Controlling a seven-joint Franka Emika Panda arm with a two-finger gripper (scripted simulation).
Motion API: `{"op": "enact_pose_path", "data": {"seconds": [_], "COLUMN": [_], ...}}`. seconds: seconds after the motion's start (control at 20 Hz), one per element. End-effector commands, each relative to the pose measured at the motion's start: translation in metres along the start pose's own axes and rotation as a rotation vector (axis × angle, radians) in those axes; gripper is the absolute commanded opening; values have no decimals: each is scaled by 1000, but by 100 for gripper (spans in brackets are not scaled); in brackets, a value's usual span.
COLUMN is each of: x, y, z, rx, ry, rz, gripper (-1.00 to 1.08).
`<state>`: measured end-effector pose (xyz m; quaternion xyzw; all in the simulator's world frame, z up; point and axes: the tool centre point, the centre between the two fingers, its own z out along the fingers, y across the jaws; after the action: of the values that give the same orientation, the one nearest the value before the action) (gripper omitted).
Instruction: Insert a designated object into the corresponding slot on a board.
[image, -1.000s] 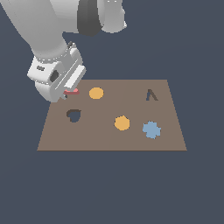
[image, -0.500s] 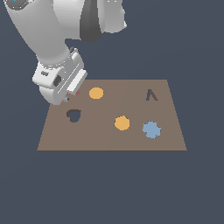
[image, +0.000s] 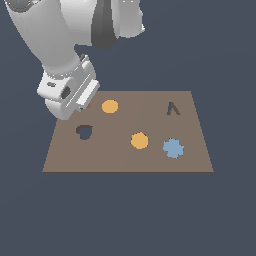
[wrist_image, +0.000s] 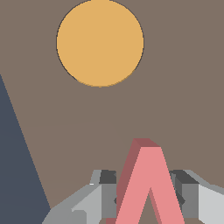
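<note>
In the wrist view, the pink-red A-shaped designated object (wrist_image: 148, 183) is clamped between my two grey fingers (wrist_image: 101, 194), and my gripper (wrist_image: 146, 194) is shut on it just above the brown board (wrist_image: 183, 87). In the exterior view my gripper (image: 85, 107) hangs over the board's (image: 115, 160) far corner on that view's left. Only a sliver of the pink object (image: 89, 105) shows under the hand. The dark A-shaped slot (image: 173, 108) lies near the far edge on the exterior view's right, well away from the gripper.
An orange disc (image: 110, 106) (wrist_image: 99, 43) lies on the board just beside the gripper. A second orange disc (image: 139, 140) and a blue cross-like piece (image: 173, 148) sit nearer the front. A dark heart-shaped cutout (image: 84, 131) lies below the hand.
The gripper has come down to the pink object, slightly toward the exterior view's right, and has only now closed on it. Nothing on the board has moved.
</note>
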<state>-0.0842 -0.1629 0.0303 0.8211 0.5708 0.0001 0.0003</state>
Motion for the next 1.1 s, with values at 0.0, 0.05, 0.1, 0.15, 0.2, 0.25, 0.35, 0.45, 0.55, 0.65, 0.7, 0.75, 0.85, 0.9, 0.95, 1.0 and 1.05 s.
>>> {"op": "enact_pose_path", "data": {"seconds": [0.0,0.05,0.1,0.15,0.2,0.25,0.35,0.45,0.55,0.65,0.7,0.75,0.85,0.9,0.95,1.0,1.05], "x": [0,0,0,0,0,0,0,1,4,8,11,14,21,25,30,35,41], "y": [0,0,0,0,0,0,0,1,4,7,9,11,16,19,21,24,27], "z": [0,0,-2,-3,-5,-5,-3,-3,-3,-4,-4,-4,-4,-4,-4,-4,-4], "rx": [0,0,0,0,0,1,1,1,1,1,0,0,0,0,0,0,0], "ry": [0,0,0,0,0,0,0,0,0,0,0,0,0,0,0,0,0], "rz": [0,0,0,0,0,0,-1,-10,-28,-55,-71,-91,-136,-162,-190,-221,-254], "gripper": [-100,-100,-100,-100,-100,-100,-100,-100,-100,-100,-100,-100,-100,-100,-100,-100,-100]}}
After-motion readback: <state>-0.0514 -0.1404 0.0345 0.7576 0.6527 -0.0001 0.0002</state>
